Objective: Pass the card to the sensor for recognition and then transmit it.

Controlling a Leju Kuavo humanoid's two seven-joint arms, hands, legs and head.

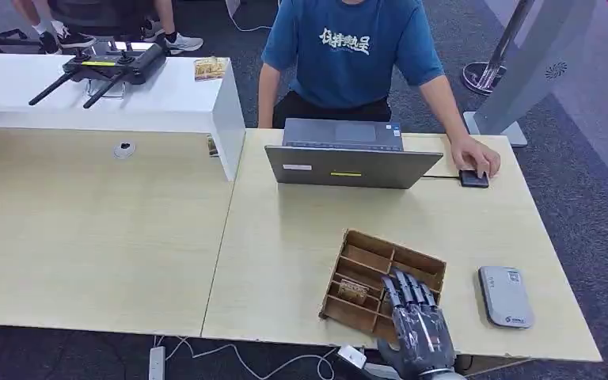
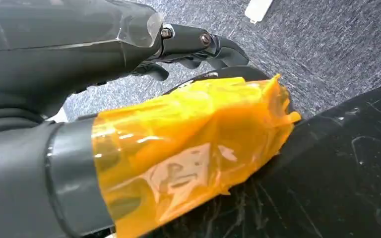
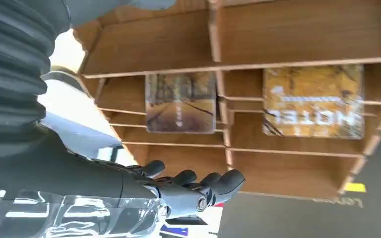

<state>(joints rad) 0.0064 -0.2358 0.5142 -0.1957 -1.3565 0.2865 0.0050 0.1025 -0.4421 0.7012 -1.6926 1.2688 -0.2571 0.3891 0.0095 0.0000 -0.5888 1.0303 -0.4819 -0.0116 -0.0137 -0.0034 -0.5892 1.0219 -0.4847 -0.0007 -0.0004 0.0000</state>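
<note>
On the pale desk [image 1: 285, 261] in front of the robot, near its front edge, sits a wooden tray [image 1: 427, 265] split into slots, and the right robot hand [image 1: 416, 317] hangs over the tray's near side with its fingers stretched forward and a little apart, holding nothing. Behind the tray stands a laptop [image 1: 352, 162], where a person in a blue shirt sits with one hand on a dark mouse [image 1: 473, 179]. To the right of the tray, well apart from it, lies a flat grey sensor [image 1: 505, 296], the reader the card must be shown to. From the right wrist, two cards show in neighbouring slots of the tray: a brownish card [image 3: 180, 101] and a yellow card [image 3: 313, 101] with printed letters, both untouched, the fingers [image 3: 213, 181] short of them. The left robot hand [image 2: 198, 47] hangs down beside the robot's body over grey carpet, its thumb wrapped in yellow tape [image 2: 188, 148]; its fingers look open and holding nothing, though that view is too close to be sure. The step in hand looks like the first one, the reach for a card. The next move calls for lowering the fingers into a narrow slot, pinching one thin card by its edge without catching the dividers, and lifting it straight out before carrying it across to the sensor.
</note>
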